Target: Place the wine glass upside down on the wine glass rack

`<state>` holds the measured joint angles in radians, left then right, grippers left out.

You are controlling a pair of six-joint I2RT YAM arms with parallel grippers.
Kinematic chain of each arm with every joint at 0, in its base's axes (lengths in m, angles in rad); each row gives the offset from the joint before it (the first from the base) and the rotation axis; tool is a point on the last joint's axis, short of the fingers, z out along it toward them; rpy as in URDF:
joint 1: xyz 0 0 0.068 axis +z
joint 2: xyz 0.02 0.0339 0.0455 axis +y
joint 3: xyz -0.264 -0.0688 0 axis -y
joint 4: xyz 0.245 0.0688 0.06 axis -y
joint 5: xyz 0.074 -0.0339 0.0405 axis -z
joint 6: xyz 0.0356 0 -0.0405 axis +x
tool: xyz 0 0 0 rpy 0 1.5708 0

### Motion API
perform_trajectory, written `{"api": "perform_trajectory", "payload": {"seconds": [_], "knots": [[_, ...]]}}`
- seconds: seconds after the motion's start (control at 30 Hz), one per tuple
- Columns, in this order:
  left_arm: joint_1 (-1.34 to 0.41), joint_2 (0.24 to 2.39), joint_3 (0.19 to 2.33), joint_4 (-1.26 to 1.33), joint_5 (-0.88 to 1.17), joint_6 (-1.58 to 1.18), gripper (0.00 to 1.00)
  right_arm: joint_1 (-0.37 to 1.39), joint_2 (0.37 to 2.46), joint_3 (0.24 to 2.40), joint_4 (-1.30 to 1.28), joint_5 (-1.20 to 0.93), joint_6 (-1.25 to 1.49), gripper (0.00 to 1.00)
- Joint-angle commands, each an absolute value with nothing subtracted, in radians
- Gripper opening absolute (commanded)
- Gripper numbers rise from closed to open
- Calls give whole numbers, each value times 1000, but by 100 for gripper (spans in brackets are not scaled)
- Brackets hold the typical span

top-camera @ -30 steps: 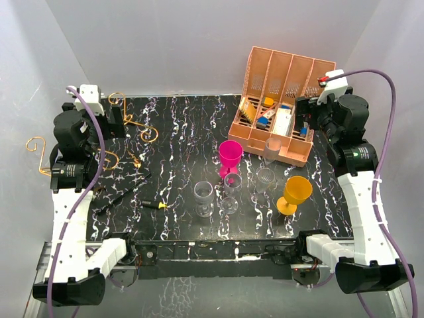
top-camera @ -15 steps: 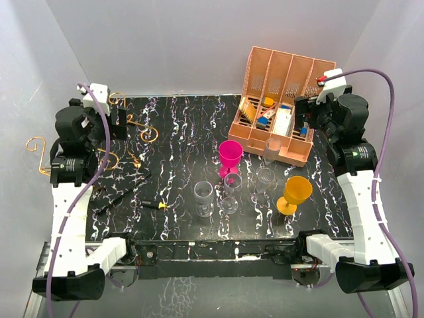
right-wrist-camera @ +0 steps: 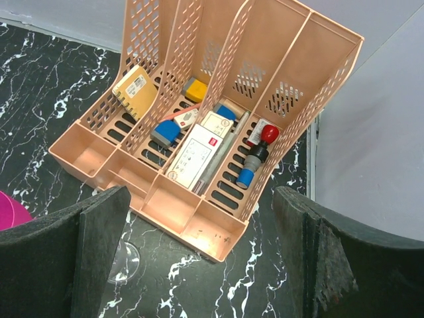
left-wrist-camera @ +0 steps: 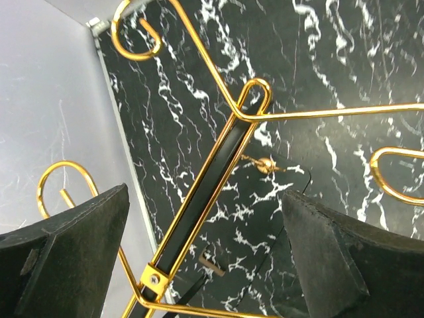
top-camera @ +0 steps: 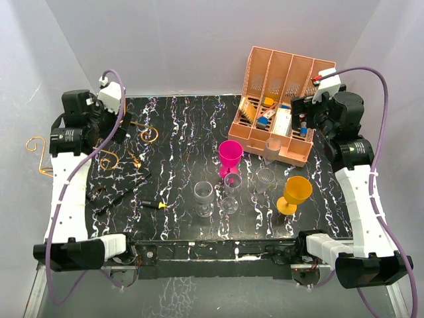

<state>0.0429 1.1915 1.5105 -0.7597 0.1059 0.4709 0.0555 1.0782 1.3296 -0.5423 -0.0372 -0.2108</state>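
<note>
Gold wire wine glass rack (left-wrist-camera: pixel 202 192), curled scroll arms, black-faced central post

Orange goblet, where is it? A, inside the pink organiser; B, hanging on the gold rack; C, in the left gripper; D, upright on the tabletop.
D: the orange goblet stands upright on the marbled tabletop, nearer than the pink organiser.
</note>
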Motion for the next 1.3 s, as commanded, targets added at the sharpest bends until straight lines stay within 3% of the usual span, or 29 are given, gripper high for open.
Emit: {"api": "perform_trajectory", "payload": {"seconds": [0.0, 0.13, 0.37, 0.83, 1.27], "knots": [[64, 1264, 1589, -892, 145, 582, 96, 60, 1081, 1341, -484, -48, -223, 99], [87, 1340, 1640, -951, 159, 645, 92, 59, 1089, 1341, -486, -59, -223, 98], [95, 1470, 1753, -1070, 200, 707, 66, 59, 1114, 1332, -488, -72, -222, 98], [95, 1590, 1893, -1136, 271, 692, 30, 59, 1143, 1329, -486, -67, -221, 98], [81, 1762, 2075, -1075, 399, 504, 12, 55, 1172, 1345, -498, -81, -223, 98]]}}
